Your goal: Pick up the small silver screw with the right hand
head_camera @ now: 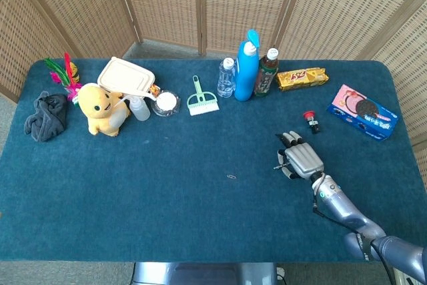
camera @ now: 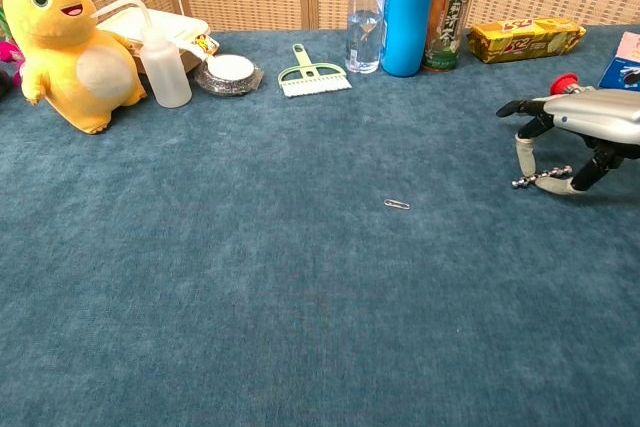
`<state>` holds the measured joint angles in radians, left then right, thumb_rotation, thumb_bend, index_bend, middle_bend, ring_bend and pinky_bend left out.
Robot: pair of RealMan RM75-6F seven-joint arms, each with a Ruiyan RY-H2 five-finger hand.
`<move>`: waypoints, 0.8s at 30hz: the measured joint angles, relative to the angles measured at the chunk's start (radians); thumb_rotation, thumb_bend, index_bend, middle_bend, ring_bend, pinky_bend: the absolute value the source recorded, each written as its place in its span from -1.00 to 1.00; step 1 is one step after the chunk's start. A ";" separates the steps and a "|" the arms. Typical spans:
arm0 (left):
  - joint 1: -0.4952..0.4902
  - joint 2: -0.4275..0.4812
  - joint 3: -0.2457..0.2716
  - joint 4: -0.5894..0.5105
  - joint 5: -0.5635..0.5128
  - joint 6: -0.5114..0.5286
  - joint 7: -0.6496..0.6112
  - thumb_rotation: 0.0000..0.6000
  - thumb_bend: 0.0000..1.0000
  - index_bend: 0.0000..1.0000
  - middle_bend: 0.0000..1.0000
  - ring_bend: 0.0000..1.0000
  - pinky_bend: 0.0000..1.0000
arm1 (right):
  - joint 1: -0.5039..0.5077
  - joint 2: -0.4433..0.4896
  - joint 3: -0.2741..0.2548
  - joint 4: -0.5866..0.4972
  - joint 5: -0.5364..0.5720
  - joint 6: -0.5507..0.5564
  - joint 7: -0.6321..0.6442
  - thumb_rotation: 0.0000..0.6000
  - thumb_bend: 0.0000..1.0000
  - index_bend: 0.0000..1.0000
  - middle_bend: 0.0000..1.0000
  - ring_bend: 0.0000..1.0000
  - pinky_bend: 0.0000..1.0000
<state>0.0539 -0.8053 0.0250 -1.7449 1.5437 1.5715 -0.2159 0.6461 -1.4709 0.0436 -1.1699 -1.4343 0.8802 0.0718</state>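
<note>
1. Pale fingertips (camera: 524, 152) of the right hand (head_camera: 303, 159) curl down and pinch the small silver screw (camera: 540, 176), just above the cloth.
2. The hand hovers near the blue table's (head_camera: 167, 205) right edge, below a red-capped item (head_camera: 310, 120).
3. A paperclip (camera: 397, 204) lies mid-table.

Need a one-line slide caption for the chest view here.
Right hand pinches the small silver screw low over the blue cloth table, a paperclip lying to its left.

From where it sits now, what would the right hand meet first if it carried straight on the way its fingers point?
Probably bare table: the right hand points toward the bottles, but depth is unclear. It pinches the small silver screw.
</note>
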 measured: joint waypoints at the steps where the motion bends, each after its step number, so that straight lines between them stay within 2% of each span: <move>1: 0.000 0.000 0.000 0.000 0.000 0.000 0.000 1.00 -0.27 -1.00 -1.00 -1.00 -0.91 | -0.001 0.001 0.000 -0.003 -0.002 0.003 0.002 1.00 0.06 0.25 -0.83 -1.00 -0.98; 11: -0.002 -0.001 0.000 -0.002 0.001 -0.003 0.005 1.00 -0.27 -1.00 -1.00 -1.00 -0.91 | -0.008 0.039 0.003 -0.082 -0.042 0.065 0.024 1.00 0.06 0.28 -0.81 -1.00 -0.98; 17: -0.002 0.000 0.000 -0.002 0.003 -0.002 0.002 1.00 -0.27 -1.00 -1.00 -1.00 -0.91 | -0.003 0.077 0.016 -0.180 -0.051 0.079 0.045 1.00 0.06 0.28 -0.81 -1.00 -0.98; 24: -0.001 0.002 0.001 0.001 0.004 -0.001 -0.008 1.00 -0.27 -1.00 -1.00 -1.00 -0.91 | 0.025 0.118 0.045 -0.328 -0.028 0.041 0.119 1.00 0.06 0.28 -0.81 -1.00 -0.98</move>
<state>0.0528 -0.8030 0.0256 -1.7437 1.5473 1.5706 -0.2242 0.6706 -1.3526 0.0889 -1.4974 -1.4622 0.9213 0.1909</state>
